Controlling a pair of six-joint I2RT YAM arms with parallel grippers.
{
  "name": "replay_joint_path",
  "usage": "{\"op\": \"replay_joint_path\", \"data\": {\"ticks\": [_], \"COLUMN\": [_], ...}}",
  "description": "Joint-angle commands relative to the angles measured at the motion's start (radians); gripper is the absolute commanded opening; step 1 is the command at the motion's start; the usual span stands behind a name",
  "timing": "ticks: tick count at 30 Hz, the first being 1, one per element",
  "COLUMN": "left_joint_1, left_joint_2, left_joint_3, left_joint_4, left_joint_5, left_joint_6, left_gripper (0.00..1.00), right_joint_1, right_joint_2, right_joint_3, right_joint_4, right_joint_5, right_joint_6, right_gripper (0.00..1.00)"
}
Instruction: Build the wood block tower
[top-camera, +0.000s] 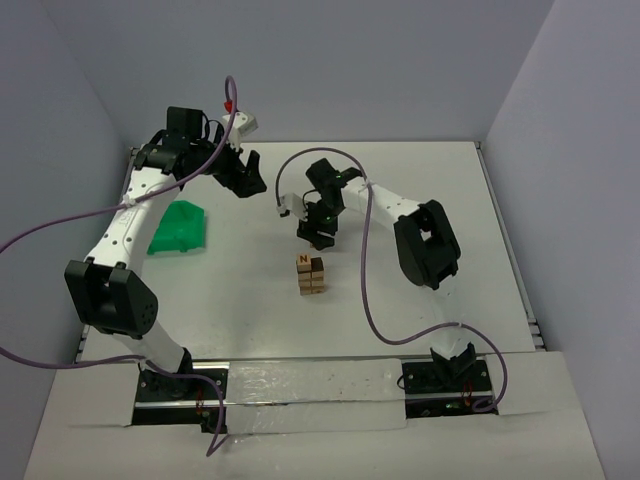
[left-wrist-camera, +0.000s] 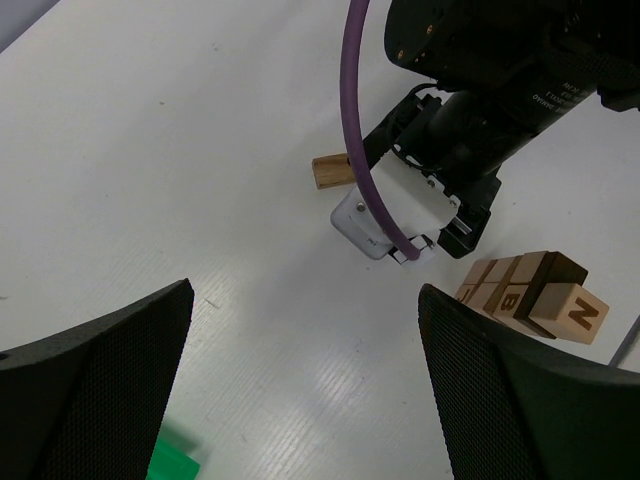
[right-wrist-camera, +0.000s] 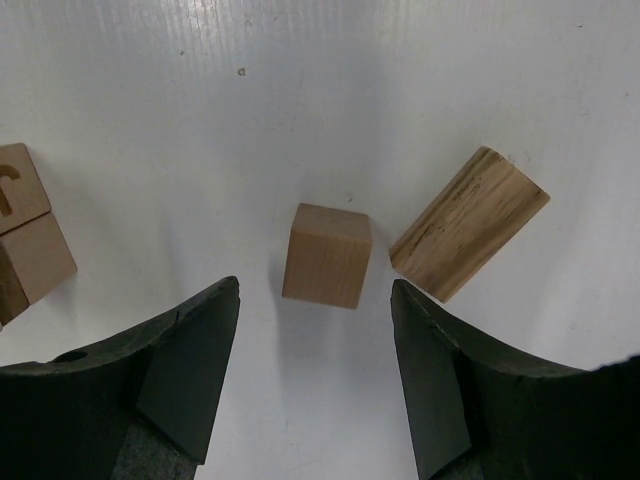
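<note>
The tower (top-camera: 311, 274) is a short stack of light-tan lettered wood blocks at the table's middle; it also shows in the left wrist view (left-wrist-camera: 535, 295) and at the left edge of the right wrist view (right-wrist-camera: 25, 235). My right gripper (top-camera: 318, 235) is open just behind the tower. In the right wrist view my right gripper (right-wrist-camera: 315, 300) hovers over a loose cube block (right-wrist-camera: 327, 255), with a longer wood block (right-wrist-camera: 468, 223) lying askew to its right. My left gripper (top-camera: 245, 175) is open and empty, raised at the back left; in its own view (left-wrist-camera: 305, 390) bare table lies between the fingers.
A green plastic bin (top-camera: 180, 228) lies at the left of the table, under the left arm; its corner shows in the left wrist view (left-wrist-camera: 170, 462). The longer loose block (left-wrist-camera: 330, 171) lies beside the right arm's wrist. Purple cables hang from both arms.
</note>
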Motion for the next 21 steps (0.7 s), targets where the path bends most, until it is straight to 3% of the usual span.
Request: {"op": "replay_joint_path", "data": {"ticks": [1,6,14,21], "left_joint_1": [0.007,0.007,0.007,0.007], "left_joint_2": [0.009,0.010,0.010,0.010], "left_joint_3": [0.050,0.052,0.052,0.053], "left_joint_4": [0.001,0.000,-0.001,0.003], "left_joint_5": [0.021,0.020,0.019,0.018], "left_joint_6": [-0.011,-0.010,-0.008,-0.012], "left_gripper": [0.99,0.99,0.99,0.99], "right_joint_1": [0.014,0.023,0.029,0.026], "right_joint_2": [0.019,0.038,0.050,0.024], "right_joint_3": [0.058,0.068,0.059,0.025], "right_joint_4": [0.000,0.013,0.030,0.043], "right_joint_5": [0.022,0.041,0.052,0.045], "right_joint_6": [0.030,0.042,0.046,0.031], "right_gripper": [0.69,0.68,0.57,0.29]}}
